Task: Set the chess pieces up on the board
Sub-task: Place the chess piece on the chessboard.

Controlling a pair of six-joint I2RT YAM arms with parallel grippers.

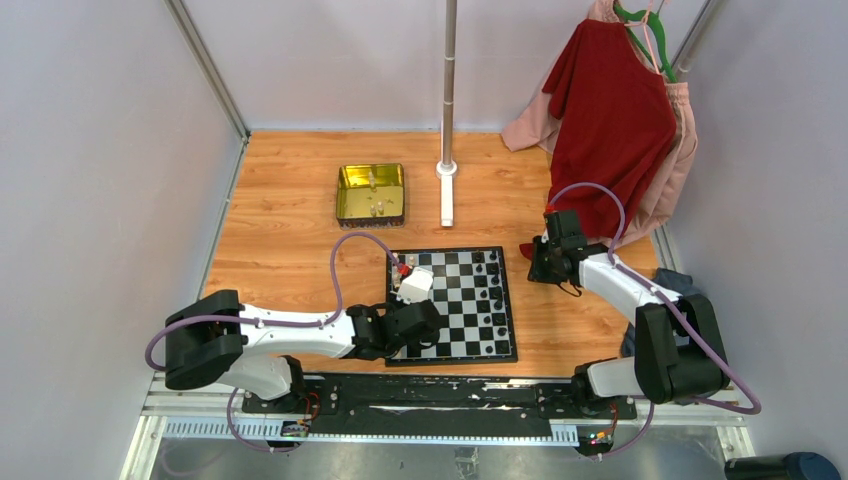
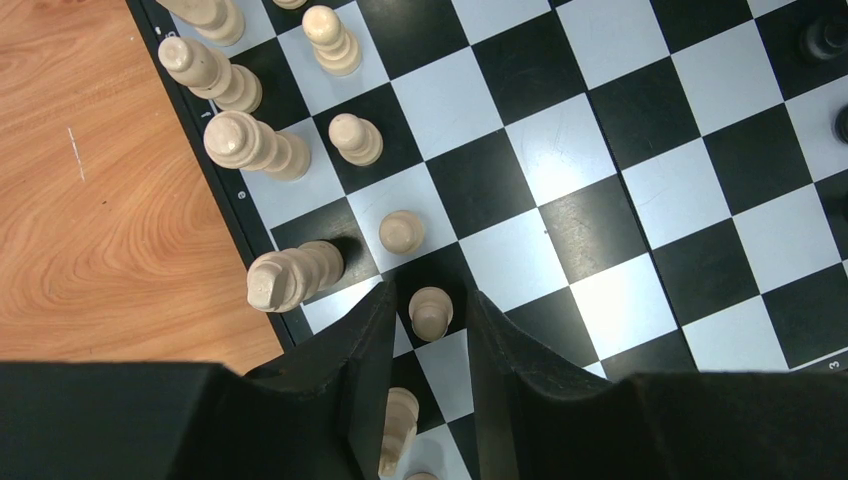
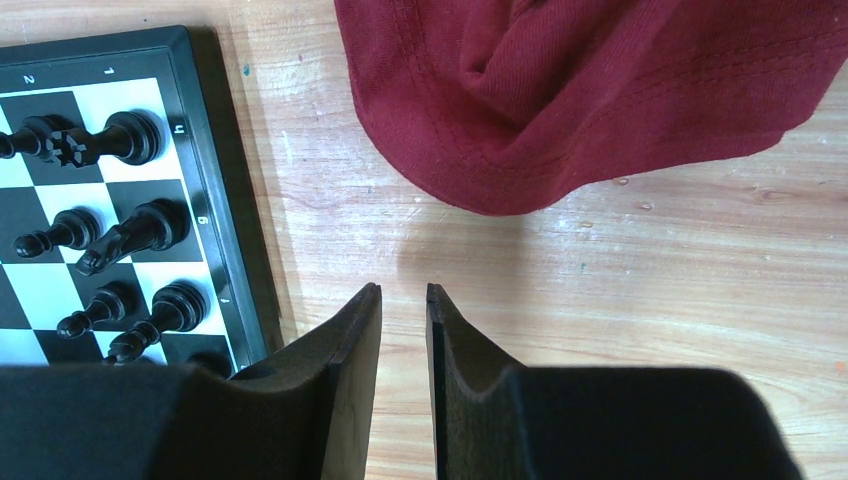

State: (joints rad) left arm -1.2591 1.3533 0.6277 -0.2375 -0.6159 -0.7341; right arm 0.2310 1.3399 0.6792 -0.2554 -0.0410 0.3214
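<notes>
left gripper (image 2: 430, 295) — hanging slightly spread around pawn (image 2: 430, 315) near board's (image 2: 590, 140) left edge | best lifting straight, sparing pieces (image 2: 400, 232) | right gripper (image 3: 403, 290) mostly shut, empty

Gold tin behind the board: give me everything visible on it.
The gold tin is a shallow, nearly square box, seemingly metal, with shiny yellow inner walls and a darker outer front side. It is open, with no lid in sight. It sits flat on the wooden table beyond the far left corner of the board, apart from it and left of the pole base. A few pale chess pieces sit inside. Nothing else touches it. Only the top view shows it.
</notes>
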